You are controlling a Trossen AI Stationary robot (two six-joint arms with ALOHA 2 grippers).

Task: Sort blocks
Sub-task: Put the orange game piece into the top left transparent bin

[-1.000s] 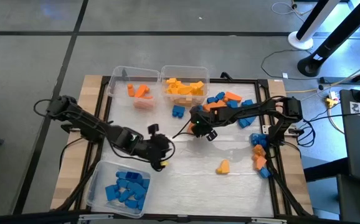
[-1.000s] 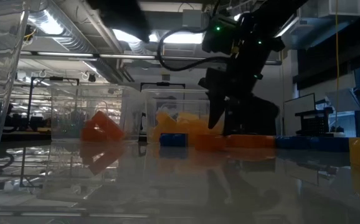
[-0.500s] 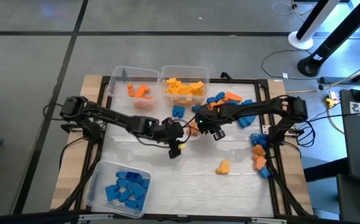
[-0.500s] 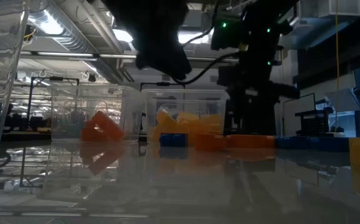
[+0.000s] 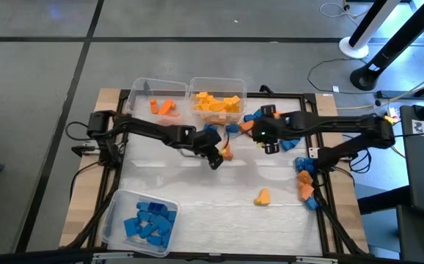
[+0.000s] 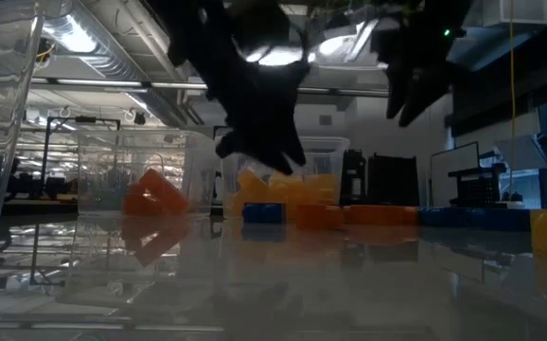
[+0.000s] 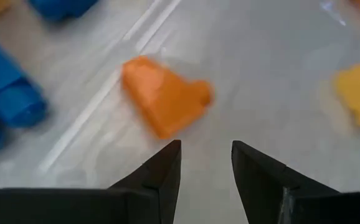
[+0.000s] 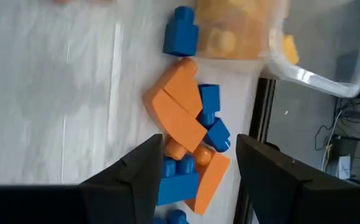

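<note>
A lone orange block lies flat on the table near its middle, also seen in the high view. My left gripper is open just short of it, tilted down, with nothing between its fingers. My right gripper hangs open above a loose pile of orange and blue blocks at the far right; its fingers hold nothing. A single blue block lies beside the bin of yellow blocks.
A clear bin with orange blocks stands at the far left and a bin with blue blocks at the near left. A yellow block lies alone right of centre. More blocks lie by the right edge.
My left gripper has swung from beside the blue-block bin toward the table's far right, sinking and rolling, and now stands at the lone orange block. My right gripper has risen and drawn back from that block toward the pile on the right. No block has moved.
</note>
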